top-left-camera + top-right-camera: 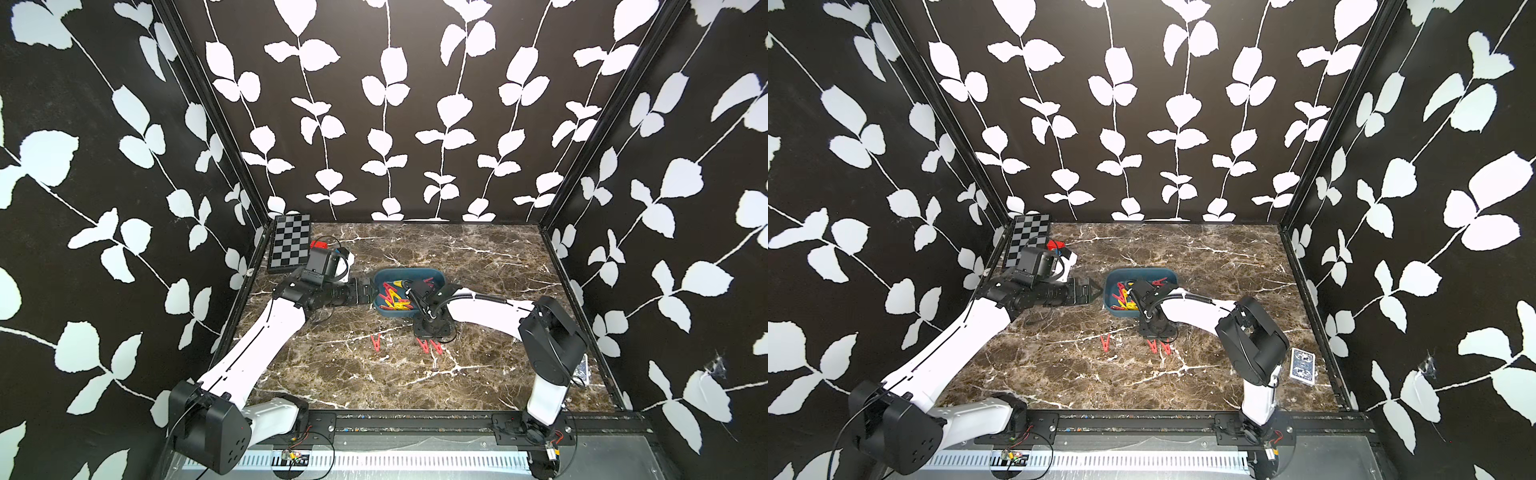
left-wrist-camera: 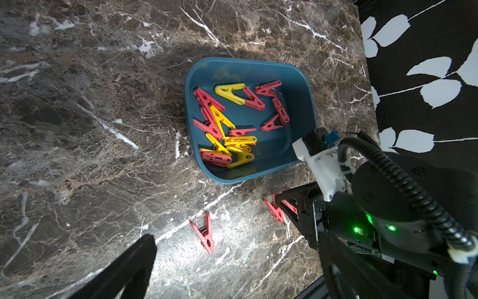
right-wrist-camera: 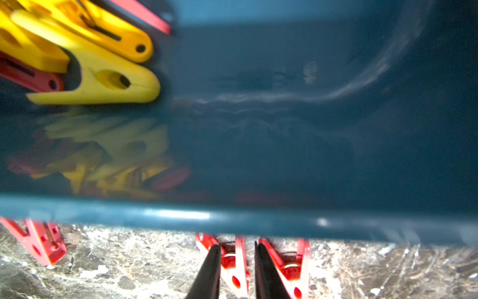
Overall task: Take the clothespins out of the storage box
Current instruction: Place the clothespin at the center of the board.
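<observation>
Three clothespins [image 2: 205, 233] (red) beside storage box [image 2: 297, 108]

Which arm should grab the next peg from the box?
Probably the left arm: its open jaws hover beside the box; the right arm has its jaws low outside it, by pegs on the table.

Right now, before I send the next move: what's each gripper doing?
Left gripper: open, empty, beside the storage box.
Right gripper: jaws slightly apart over a red clothespin lying on the table, seemingly not clamping it.
</observation>
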Controlling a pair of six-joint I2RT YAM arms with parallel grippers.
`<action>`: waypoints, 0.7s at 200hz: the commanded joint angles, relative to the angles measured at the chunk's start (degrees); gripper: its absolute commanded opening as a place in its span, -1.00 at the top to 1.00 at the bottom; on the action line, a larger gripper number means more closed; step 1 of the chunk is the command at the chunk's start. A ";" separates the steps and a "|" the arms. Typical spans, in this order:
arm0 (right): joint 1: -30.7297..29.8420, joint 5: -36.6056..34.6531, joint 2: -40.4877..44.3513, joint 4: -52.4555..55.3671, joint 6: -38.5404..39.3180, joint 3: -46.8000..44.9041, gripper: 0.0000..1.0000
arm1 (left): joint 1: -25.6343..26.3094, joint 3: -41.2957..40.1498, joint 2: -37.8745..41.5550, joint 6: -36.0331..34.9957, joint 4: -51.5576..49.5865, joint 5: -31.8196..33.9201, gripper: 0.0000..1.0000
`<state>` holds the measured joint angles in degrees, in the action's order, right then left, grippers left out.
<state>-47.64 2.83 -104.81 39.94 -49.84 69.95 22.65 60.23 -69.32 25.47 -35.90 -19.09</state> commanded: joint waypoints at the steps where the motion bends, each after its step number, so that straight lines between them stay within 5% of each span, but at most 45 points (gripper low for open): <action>1: -0.35 -0.85 2.23 1.53 -1.66 0.97 0.46 | -0.46 -0.81 1.12 0.26 0.02 -0.66 -0.98; 30: -0.26 -3.23 6.48 1.36 -0.62 1.35 0.33 | -0.40 -0.46 -0.02 0.77 -0.20 -0.60 -0.98; 72: 2.07 -3.80 14.95 -5.58 2.43 -2.66 -0.25 | -0.41 0.23 -2.01 3.18 0.92 -1.30 -0.98; 140: 7.82 -1.64 21.20 -9.08 11.75 -3.97 -0.83 | 2.76 5.65 -9.01 8.90 -0.56 5.30 -0.64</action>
<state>-41.39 0.91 -85.56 32.58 -42.52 66.54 23.33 62.17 -76.53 31.66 -35.70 -18.06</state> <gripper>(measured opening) 0.863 0.837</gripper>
